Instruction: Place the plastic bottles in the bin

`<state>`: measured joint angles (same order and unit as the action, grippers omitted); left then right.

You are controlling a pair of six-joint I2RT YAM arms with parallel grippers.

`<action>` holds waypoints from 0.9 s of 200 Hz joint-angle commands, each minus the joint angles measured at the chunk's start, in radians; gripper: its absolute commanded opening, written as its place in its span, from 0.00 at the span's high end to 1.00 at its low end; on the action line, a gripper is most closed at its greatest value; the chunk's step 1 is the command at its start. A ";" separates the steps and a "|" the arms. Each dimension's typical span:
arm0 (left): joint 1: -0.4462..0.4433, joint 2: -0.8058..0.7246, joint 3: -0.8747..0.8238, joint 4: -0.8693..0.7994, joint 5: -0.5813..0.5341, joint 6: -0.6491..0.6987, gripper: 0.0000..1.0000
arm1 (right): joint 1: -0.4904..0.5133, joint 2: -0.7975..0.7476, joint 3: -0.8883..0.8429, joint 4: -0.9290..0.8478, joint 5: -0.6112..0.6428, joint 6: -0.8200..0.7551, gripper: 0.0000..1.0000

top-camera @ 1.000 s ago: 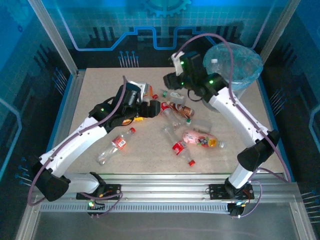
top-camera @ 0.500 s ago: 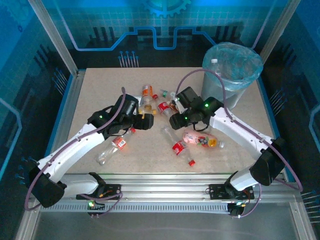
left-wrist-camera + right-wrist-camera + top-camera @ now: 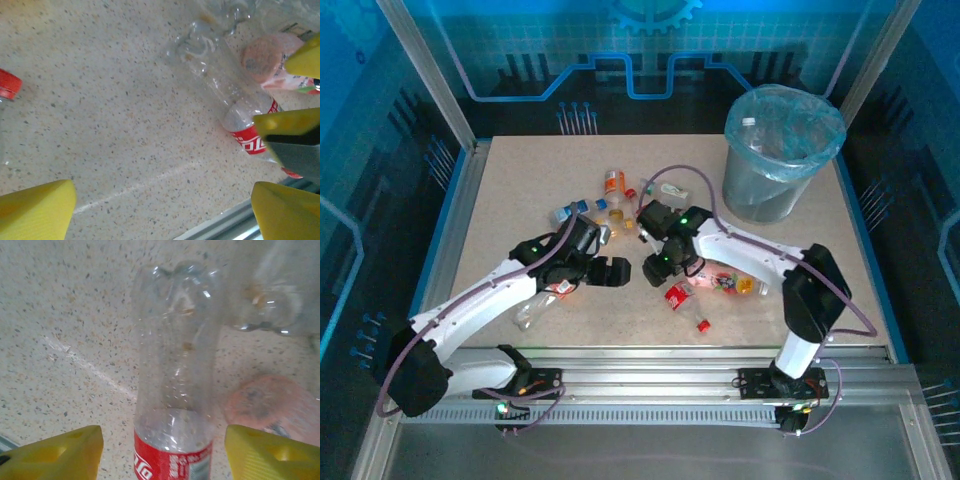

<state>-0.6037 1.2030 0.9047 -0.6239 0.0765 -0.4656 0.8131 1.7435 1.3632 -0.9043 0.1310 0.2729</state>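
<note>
We judge the job barely started. One bottle with a white cap [image 3: 748,125] leans inside the bin [image 3: 760,195], which stands at the far right corner of the table [image 3: 500,200]. The bag may hide others. All the other bottles lie on the table, well apart from the bin.

We count one bin and two arms. On the table we count at least nine bottles, but the arms cover some, so we cannot give an exact number. In the far group, left of centre, are an orange-labelled bottle [image 3: 613,181], a blue-capped bottle [image 3: 570,213] and a few small ones between them. In the near group are a clear bottle with a red label [image 3: 677,294], a pink bottle [image 3: 715,278] and one more bottle [image 3: 535,305] partly under the left arm.

The right gripper [image 3: 162,440] has its jaws apart. They are still above the clear bottle with a red label [image 3: 175,390], so nothing is gripped yet. The pink bottle [image 3: 260,402] lies just beside it. The left gripper [image 3: 162,200] is spread wide over bare table, with nothing between its fingers.

In our judgement the next bottle to go is the red-labelled one, and almost the whole pile is left to carry over.
</note>
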 commanded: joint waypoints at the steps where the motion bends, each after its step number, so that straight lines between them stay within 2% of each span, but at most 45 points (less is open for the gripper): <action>1: 0.010 -0.027 -0.025 -0.035 0.050 0.014 0.08 | 0.028 0.045 0.032 -0.008 0.059 -0.003 0.30; 30: 0.010 -0.068 -0.075 -0.042 0.025 0.002 0.08 | 0.040 0.086 0.039 -0.021 0.133 0.016 0.27; 100: 0.010 -0.188 -0.176 -0.013 -0.050 -0.084 0.08 | 0.043 0.167 0.067 -0.008 0.137 0.021 0.27; 180: 0.010 -0.203 -0.209 -0.005 -0.064 -0.123 0.08 | 0.049 0.285 0.169 -0.014 0.116 0.038 0.29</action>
<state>-0.6010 1.0122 0.7113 -0.6304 0.0261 -0.5564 0.8444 1.9968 1.4853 -0.8997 0.2535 0.2920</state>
